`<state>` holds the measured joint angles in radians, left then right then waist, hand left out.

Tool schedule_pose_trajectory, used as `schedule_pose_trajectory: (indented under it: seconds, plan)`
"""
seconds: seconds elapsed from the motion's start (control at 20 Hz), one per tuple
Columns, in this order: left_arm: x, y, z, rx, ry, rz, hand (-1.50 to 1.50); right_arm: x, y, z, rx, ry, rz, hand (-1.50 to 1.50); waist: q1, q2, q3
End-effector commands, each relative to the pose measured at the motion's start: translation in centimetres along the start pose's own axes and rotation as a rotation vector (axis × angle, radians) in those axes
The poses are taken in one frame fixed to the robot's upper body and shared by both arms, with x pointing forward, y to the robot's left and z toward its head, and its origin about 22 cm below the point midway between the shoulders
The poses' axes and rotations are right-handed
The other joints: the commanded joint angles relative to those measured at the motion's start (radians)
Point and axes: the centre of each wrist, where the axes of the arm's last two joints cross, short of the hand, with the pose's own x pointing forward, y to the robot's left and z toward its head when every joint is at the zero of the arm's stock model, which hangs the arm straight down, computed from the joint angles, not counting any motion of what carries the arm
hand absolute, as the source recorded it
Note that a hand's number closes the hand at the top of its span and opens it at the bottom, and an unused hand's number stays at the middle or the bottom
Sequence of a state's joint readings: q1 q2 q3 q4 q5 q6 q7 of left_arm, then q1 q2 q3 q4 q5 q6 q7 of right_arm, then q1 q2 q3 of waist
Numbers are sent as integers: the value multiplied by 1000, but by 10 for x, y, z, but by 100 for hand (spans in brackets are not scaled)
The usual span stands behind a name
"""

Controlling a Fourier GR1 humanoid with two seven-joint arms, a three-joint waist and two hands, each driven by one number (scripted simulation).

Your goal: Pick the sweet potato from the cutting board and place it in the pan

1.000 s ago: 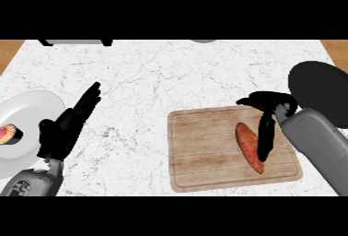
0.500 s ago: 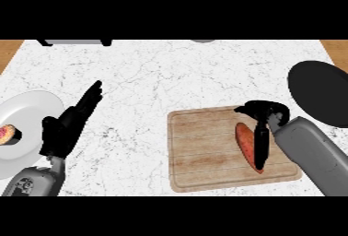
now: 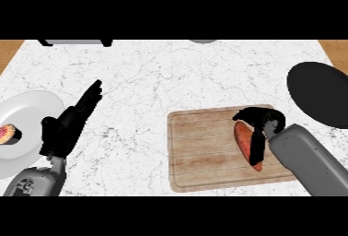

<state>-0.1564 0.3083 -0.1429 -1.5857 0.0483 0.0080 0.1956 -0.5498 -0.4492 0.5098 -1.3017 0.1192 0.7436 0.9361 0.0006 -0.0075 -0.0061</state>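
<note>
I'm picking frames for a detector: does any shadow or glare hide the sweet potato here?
Head view: even light, no glare on the counter, no strong shadow on the cutting board; the sweet potato is partly hidden only by the right robot hand curled round it; the pan reads as flat black, without inner detail.

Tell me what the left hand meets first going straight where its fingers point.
Nothing visible: from the left hand the line runs up-right over bare counter to its far edge; height unclear.

A white plate [image 3: 31,106] at the left of the marble counter [image 3: 170,78] carries a small round reddish item [image 3: 8,134].
</note>
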Motion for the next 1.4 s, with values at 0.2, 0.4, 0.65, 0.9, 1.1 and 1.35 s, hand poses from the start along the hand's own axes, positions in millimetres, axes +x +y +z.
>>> schedule_pose_trajectory:
  seconds: [0.2,0.4,0.65,0.9,1.1,1.35]
  plan:
    - [0,10,6,8,-8,-4,0,22,23,-15,111,11,94,150,6,6,6]
    - [12,-10,-7,2,9,-4,0,-6,21,-14,106,-28,74,150,0,7,6]
    - [2,0,3,4,4,8,0,7,42,11,-117,-69,18,150,-5,5,6]
    - [-14,17,12,29,42,13,0,11,51,59,-589,-178,-118,150,-49,-13,7]
    - [-20,4,15,37,33,9,0,-3,79,82,-770,-194,-160,150,-43,-5,7]
    - [-9,7,15,26,22,1,0,-10,73,127,-1135,-206,-151,150,-33,-6,7]
